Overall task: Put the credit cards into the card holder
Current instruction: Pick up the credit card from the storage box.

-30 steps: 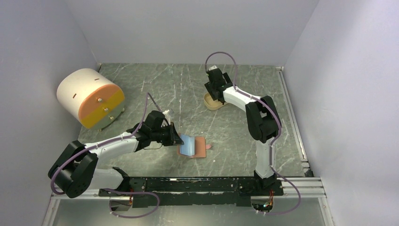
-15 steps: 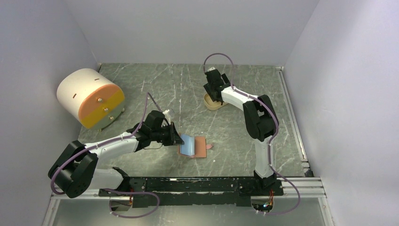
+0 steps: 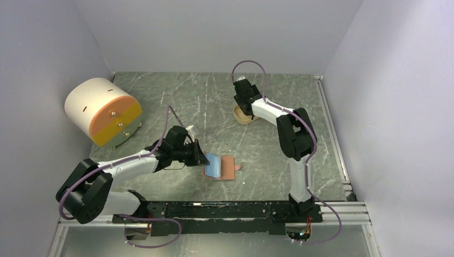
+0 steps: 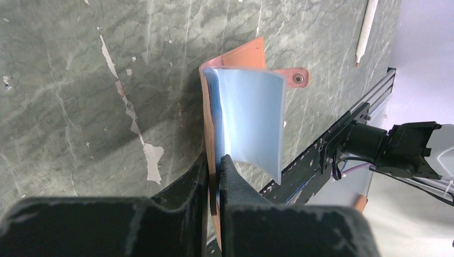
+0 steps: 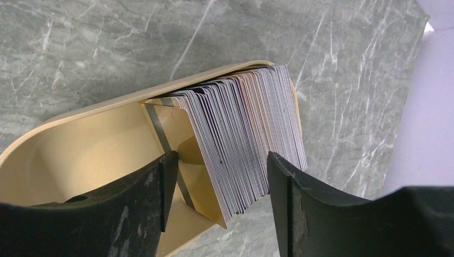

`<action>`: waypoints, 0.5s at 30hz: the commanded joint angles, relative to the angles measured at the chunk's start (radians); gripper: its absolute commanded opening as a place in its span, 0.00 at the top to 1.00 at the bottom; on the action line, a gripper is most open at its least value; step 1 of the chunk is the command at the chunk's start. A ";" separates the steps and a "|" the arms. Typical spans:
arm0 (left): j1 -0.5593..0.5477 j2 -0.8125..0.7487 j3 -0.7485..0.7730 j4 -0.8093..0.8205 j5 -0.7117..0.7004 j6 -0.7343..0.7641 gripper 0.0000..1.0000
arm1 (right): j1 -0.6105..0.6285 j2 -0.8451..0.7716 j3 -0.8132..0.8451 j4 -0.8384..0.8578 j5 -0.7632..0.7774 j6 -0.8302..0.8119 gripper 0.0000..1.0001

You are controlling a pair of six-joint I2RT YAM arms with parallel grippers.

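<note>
A white-and-orange drum [image 3: 101, 110] sits at the far left of the table, well apart from the rest. A beige oval tray [image 3: 242, 120] lies toward the back, under the right arm. A black rail [image 3: 214, 210] runs along the near edge by the arm bases.

The table top [image 3: 176, 96] is grey-green marbled stone with white veins and chips, enclosed by plain pale walls [image 3: 214, 32].

The left gripper [image 4: 214, 160] is clamped on the edge of the salmon card holder [image 4: 241, 53], which lies near the front middle of the table. The holder's light blue plastic sleeves stand bowed inside it, just beyond the fingertips. The right gripper [image 5: 222, 160] hangs over the tray with its jaws apart, straddling a stack of grey-white cards [image 5: 246, 128] standing on edge. One finger is clear of the stack — whether the other touches it cannot be told.
</note>
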 commanded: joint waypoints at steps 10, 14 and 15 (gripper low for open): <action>-0.007 0.013 -0.011 0.059 0.039 -0.012 0.91 | -0.016 -0.056 0.028 -0.013 0.056 -0.004 0.43; -0.006 0.015 -0.014 0.067 0.042 -0.016 0.91 | -0.016 -0.062 0.031 -0.016 0.051 -0.002 0.46; -0.007 0.016 -0.015 0.069 0.044 -0.016 0.91 | -0.016 -0.063 0.032 -0.019 0.051 -0.001 0.48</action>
